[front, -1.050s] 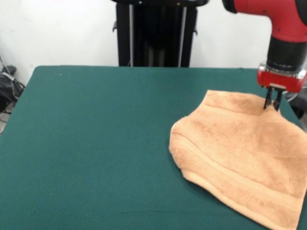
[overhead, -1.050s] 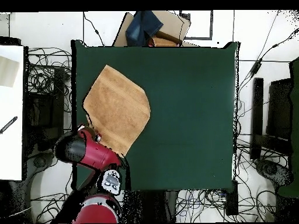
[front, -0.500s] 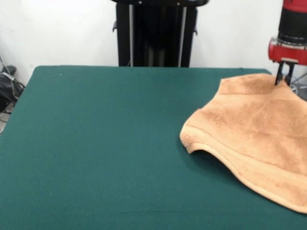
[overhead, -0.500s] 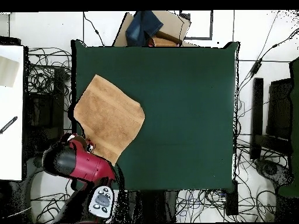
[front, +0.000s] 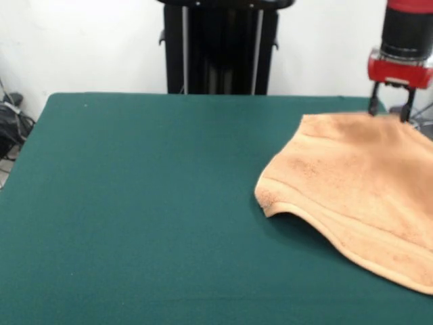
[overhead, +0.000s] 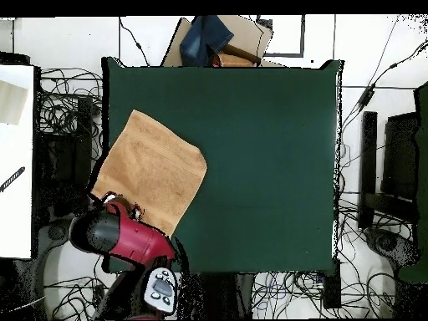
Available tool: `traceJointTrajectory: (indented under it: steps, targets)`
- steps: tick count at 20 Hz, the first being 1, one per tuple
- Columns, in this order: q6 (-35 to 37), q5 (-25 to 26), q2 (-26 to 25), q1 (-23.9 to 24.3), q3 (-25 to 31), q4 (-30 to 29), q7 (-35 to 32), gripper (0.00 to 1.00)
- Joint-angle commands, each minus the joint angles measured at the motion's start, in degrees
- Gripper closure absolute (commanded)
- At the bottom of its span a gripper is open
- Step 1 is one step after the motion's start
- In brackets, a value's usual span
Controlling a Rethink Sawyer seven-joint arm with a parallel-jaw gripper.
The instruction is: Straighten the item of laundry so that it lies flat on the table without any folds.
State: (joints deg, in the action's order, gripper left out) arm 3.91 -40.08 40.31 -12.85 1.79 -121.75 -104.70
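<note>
Item: towel (front: 358,186), light orange-tan terry cloth with a woven band running near its front edge. It lies at the right side of the table (front: 135,203) in the front view and runs past the right border of that picture. Its left corner is rounded and lifted a little off the cloth top, casting a shadow beneath the front edge. The far edge lies close to the table's far rim. In the overhead view the towel (overhead: 150,167) shows as a tilted, roughly four-sided sheet at the left part of the table (overhead: 267,167), its left corner reaching over the table's left edge.

Item: gripper (front: 388,112), black fingers under a red collar, on the red and black arm. The two fingers stand apart, released, with nothing between them; their tips are just at the towel's far edge, and actual contact cannot be told. In the overhead view the arm's bulk covers the gripper at the towel's lower left corner.

Item: table, dark green felt-like top, otherwise bare.
</note>
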Motion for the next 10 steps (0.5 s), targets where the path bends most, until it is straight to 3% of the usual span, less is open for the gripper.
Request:
traceJointTrajectory:
  steps: [1,10]
  targets:
    - [-7.53,1.34,-1.72,4.58,7.99,-3.85,-18.4,0.0]
    - [-6.44,0.32,-0.4,6.04,9.29,-5.22,-17.78,0.0]
